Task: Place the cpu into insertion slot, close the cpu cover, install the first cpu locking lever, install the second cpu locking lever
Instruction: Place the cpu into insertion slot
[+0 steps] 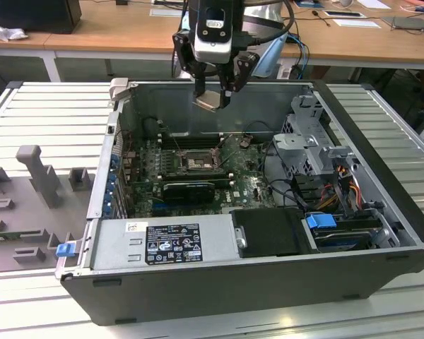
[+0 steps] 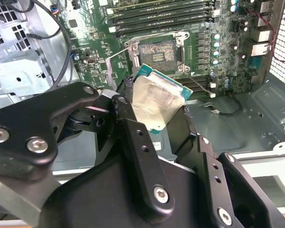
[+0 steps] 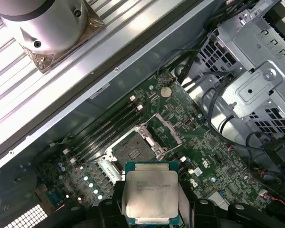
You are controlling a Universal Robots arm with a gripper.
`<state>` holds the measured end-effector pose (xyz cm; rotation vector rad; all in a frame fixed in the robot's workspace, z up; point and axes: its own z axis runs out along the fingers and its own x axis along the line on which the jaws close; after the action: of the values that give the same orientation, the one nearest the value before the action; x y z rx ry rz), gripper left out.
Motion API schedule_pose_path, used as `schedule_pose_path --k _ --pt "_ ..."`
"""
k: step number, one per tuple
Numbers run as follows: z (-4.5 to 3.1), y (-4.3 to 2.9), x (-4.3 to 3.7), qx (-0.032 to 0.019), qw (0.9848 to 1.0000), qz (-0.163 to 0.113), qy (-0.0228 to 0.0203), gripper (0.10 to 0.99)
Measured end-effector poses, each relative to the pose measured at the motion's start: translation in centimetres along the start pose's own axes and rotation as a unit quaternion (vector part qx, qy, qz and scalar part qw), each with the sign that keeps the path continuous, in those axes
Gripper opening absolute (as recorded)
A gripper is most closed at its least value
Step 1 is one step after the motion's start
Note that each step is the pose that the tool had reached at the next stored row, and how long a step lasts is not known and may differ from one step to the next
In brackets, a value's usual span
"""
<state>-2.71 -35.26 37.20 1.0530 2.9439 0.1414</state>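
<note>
My gripper [image 1: 213, 88] hangs above the open computer case, shut on the cpu [image 1: 210, 100]. In both wrist views the cpu [image 2: 154, 97] [image 3: 151, 189] is a small silvery square with a green edge, clamped between the black fingers [image 2: 128, 102]. It is tilted and well above the board. The insertion slot [image 3: 132, 153] [image 2: 157, 53] [image 1: 196, 162] lies open on the green board below, its dark centre bare. The cpu cover [image 3: 164, 131] stands swung up beside the slot.
Long black memory slots [image 2: 161, 14] run next to the socket. A metal drive cage [image 1: 312, 134] with cables sits at the exterior view's right. The power supply [image 1: 162, 240] fills the case's near side. Grey fixtures [image 1: 39, 169] stand on the slatted table.
</note>
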Motion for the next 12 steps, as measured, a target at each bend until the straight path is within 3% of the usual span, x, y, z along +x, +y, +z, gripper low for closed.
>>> schedule_pose_path --k 3,8,12 --pt "0.11 -0.01 -0.01 -0.0001 0.9999 0.015 -0.0015 0.525" --pt "0.13 -0.01 -0.01 -0.0011 0.9979 0.064 -0.0059 0.525" --pt "0.13 -0.1 0.1 -0.0012 0.9971 0.076 -0.0069 0.525"
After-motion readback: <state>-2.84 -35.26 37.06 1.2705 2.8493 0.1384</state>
